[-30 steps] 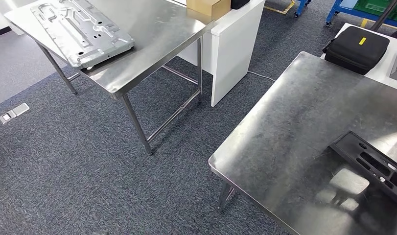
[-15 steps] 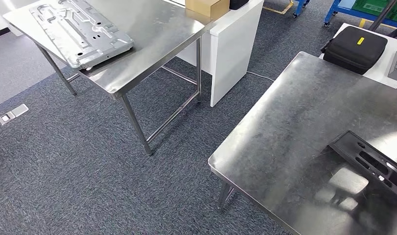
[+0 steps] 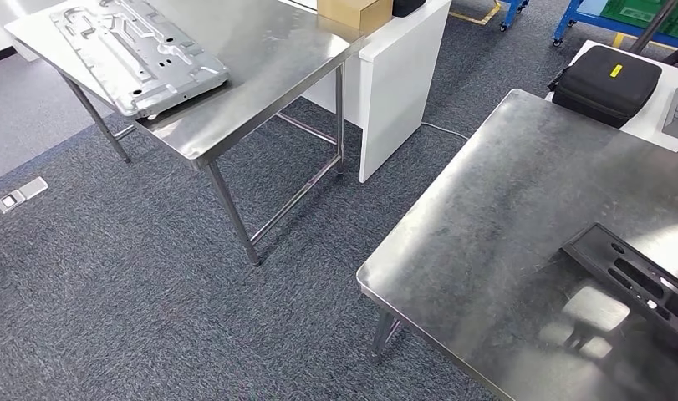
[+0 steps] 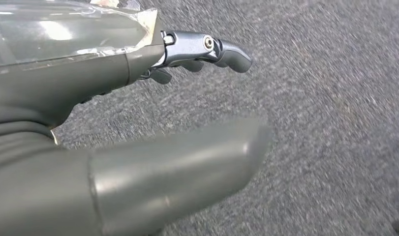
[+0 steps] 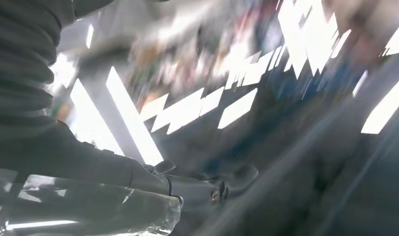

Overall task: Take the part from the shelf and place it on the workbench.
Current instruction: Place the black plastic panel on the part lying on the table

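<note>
A flat black part with long slots lies on the steel workbench at the right of the head view, near the picture's lower right edge. No hand is near it there. My left hand hangs over grey carpet, its thumb and dark fingers apart and nothing between them. My right hand appears against a blurred background of bright light strips, fingers stretched out with nothing in them.
A second steel table stands at the upper left and carries a large silver stamped metal plate. Behind it are a white cabinet and a cardboard box. A black case sits on a white desk. Carpet separates the tables.
The whole head picture has shifted very slightly, so the camera moved a little. The things on the tables lie where they were.
</note>
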`<state>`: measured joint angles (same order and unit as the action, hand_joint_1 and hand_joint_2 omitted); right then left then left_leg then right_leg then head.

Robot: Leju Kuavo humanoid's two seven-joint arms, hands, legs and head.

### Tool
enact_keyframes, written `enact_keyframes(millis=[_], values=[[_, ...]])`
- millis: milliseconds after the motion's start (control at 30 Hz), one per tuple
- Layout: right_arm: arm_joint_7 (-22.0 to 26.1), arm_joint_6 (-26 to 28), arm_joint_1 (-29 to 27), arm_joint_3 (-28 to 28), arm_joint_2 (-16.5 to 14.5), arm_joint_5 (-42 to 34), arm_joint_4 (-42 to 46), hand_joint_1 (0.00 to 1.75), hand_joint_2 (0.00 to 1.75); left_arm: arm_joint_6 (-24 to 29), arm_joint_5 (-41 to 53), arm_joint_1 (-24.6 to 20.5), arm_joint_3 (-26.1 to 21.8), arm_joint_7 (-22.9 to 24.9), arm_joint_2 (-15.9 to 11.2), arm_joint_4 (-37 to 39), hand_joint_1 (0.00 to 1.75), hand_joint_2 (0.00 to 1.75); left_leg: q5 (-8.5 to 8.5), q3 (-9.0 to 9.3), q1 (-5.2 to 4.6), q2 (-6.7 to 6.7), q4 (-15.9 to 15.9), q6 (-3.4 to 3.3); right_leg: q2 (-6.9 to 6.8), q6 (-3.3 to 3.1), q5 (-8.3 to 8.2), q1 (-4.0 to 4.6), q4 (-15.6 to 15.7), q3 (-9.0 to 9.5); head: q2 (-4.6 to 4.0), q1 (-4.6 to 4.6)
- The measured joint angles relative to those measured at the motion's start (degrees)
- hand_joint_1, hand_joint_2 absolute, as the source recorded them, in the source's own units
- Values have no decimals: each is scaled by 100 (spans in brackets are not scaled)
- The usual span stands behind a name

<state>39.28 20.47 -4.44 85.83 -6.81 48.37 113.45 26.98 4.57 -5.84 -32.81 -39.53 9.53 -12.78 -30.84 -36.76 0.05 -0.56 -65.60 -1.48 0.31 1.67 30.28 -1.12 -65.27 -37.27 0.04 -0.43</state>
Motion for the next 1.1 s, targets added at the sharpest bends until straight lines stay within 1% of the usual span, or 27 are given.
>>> enact_keyframes(millis=[67, 100, 167, 267, 400, 533, 600, 667, 733, 900, 1100], values=[[-151, 1042, 94, 0, 186, 224, -728, 0, 175, 65, -14, -1, -32, -1, 7, -1, 0, 175, -1, 1, 4, 0, 0, -2, 0, 1, 0, 3, 8, 9, 0, 1], [-354, 1396, 140, 0, 270, 408, -1116, 0, 175, 104, -22, -1, -46, -1, 15, -1, 0, 175, -2, 3, 4, 0, 0, -3, 0, 1, -1, 4, 12, 13, 0, 1], [-1039, 1784, 215, 0, 377, 837, -1808, 0, 175, 202, -40, -1, -74, 1, 39, -1, 0, 175, -4, 9, 5, 0, 0, -6, -1, 1, -1, 6, 15, 17, 0, 2], [-2196, 1881, 293, 0, 366, 1300, -2509, 0, 175, 310, -60, 5, -122, 0, 84, 2, 0, 175, -5, 11, 5, 0, 1, -8, -1, 1, -1, 6, 17, 20, 0, 1], [-3400, 1892, 357, 0, 336, 1871, -3207, 0, 175, 327, -30, 8, -162, 0, 112, 8, 0, 175, -8, 11, 5, 0, 5, -11, 0, 1, -1, 6, 18, 21, 0, 0], [-4841, 1920, 420, 0, 183, 2042, -3433, 0, 175, 277, 15, 14, -200, 4, 111, 8, 0, 175, -7, 13, 7, 0, 10, -10, -2, 1, 0, 6, 18, 21, 0, 0], [-5326, 1955, 433, 0, 71, 2055, -3442, 0, 175, 249, 44, 14, -206, 14, 110, 8, 0, 175, -7, 14, 9, 0, 13, -10, 0, 1, 0, 7, 18, 22, 0, -1], [-5612, 1963, 443, 0, -66, 1993, -3446, 0, 175, 236, 81, 14, -207, 32, 108, 8, 0, 175, -7, 15, 10, -1, 15, -9, 0, 1, 0, 7, 18, 22, 0, -1], [-5731, 1964, 457, 0, -183, 1898, -3451, 0, 175, 235, 109, 16, -208, 52, 105, 8, 0, 175, -6, 16, 9, 0, 17, -9, 0, 1, 0, 7, 18, 21, 0, -1], [-5783, 1966, 472, 0, -332, 1819, -3453, 0, 175, 233, 135, 18, -228, 69, 102, 8, 0, 175, -6, 16, 7, 0, 17, -9, -1, 1, 0, 6, 18, 23, 0, 0], [-5735, 1966, 472, 0, -414, 1753, -3480, 0, 175, 217, 164, 18, -283, 51, 96, 8, 0, 175, -6, 17, 6, 0, 18, -9, -1, 1, 0, 6, 22, 25, 0, 0]])
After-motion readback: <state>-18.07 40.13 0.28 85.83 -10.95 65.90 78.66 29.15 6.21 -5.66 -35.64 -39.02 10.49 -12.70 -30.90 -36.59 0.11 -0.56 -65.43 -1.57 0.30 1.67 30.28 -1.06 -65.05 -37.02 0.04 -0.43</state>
